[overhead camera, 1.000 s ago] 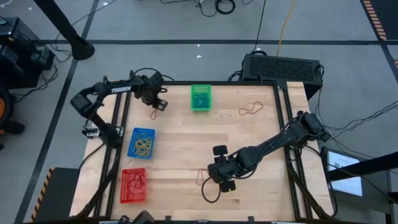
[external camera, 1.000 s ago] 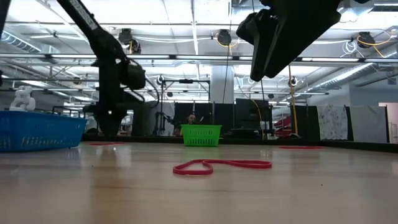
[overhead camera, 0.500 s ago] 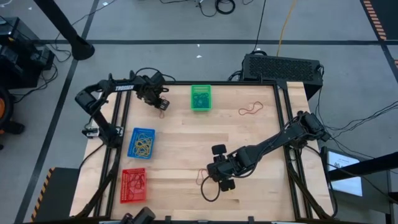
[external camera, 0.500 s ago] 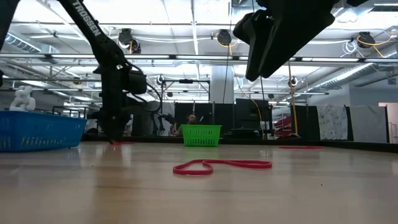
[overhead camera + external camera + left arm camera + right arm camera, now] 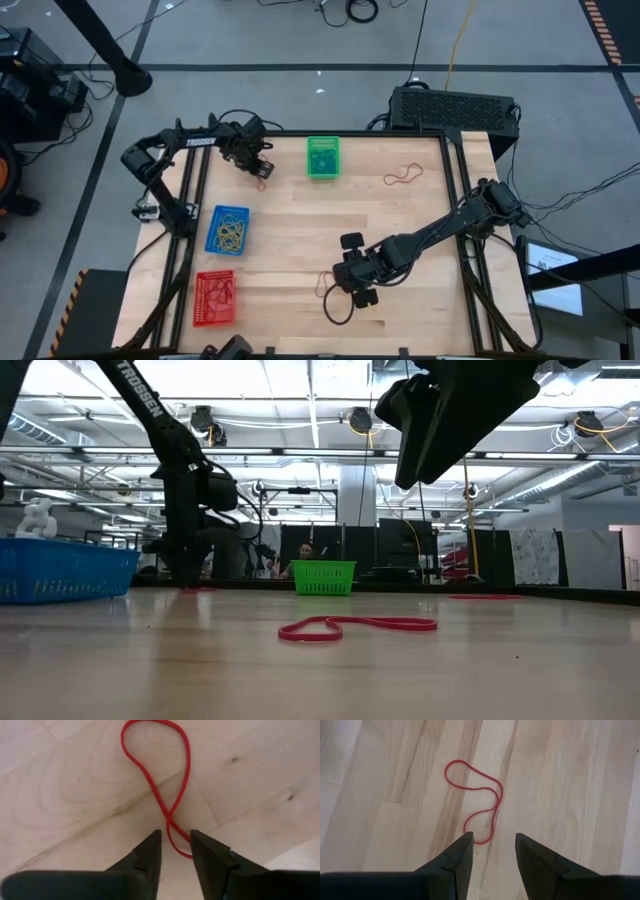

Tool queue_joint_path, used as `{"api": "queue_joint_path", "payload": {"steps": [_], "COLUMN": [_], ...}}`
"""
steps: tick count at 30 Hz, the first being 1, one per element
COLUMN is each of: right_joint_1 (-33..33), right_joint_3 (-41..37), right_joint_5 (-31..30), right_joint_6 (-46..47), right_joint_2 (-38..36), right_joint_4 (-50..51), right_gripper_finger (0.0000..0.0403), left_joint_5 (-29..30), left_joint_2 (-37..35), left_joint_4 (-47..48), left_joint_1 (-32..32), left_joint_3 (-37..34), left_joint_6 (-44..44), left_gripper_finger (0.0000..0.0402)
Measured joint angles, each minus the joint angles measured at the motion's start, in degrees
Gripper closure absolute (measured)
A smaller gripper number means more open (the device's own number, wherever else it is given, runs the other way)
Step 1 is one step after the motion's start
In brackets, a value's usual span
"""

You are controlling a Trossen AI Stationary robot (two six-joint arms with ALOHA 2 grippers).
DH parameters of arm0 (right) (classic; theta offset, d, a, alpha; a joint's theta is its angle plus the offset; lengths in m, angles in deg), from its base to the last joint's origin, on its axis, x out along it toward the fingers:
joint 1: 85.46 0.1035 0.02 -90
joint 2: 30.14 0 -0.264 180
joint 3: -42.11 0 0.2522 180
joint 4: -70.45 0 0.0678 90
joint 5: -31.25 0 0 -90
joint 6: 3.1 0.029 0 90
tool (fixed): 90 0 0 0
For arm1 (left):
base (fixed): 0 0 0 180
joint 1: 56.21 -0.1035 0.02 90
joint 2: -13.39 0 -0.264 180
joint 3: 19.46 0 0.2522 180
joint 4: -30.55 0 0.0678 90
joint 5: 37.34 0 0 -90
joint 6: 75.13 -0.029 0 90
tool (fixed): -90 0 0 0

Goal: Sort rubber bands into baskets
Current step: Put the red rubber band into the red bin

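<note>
While my left hand (image 5: pixel 174 851) reaches down to the worktop (image 5: pixel 400 220), a twisted red rubber band (image 5: pixel 165 780) lies just ahead, its near end running between my narrowly parted fingers (image 5: pixel 145 857); I can't tell whether they touch it. My right hand (image 5: pixel 492 851) hovers half open, holding nothing, over another red band (image 5: pixel 477 805).

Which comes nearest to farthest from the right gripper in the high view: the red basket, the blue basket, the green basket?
From the right gripper, near the table's front:
1. Green basket, at the back edge, close to the blue one's distance; hard to rank.
2. Blue basket, left side, slightly nearer than the red one.
3. Red basket, front left corner.
</note>
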Motion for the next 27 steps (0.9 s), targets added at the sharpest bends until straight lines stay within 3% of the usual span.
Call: {"api": "queue_joint_path", "payload": {"steps": [8, 16, 27], "right_joint_1": [0.00, 0.00, 0.00], "right_joint_3": [-0.02, 0.00, 0.00], "right_joint_5": [0.02, 0.02, 0.02], "right_joint_6": [0.00, 0.00, 0.00], "right_joint_2": [0.00, 0.00, 0.00], "right_joint_4": [-0.13, -0.11, -0.13], "right_gripper_finger": [0.0264, 0.0264, 0.0264], "left_joint_5": [-0.33, -0.28, -0.68], "left_joint_2": [-0.08, -6.04, -29.25], "left_joint_4": [0.01, 9.79, 34.31], "left_joint_1": [0.92, 1.61, 12.61], "left_joint_3": [0.00, 2.68, 7.88], "left_joint_6": [-2.59, -4.33, 1.42], "left_gripper_finger": [0.0394, 0.0399, 0.0400]}}
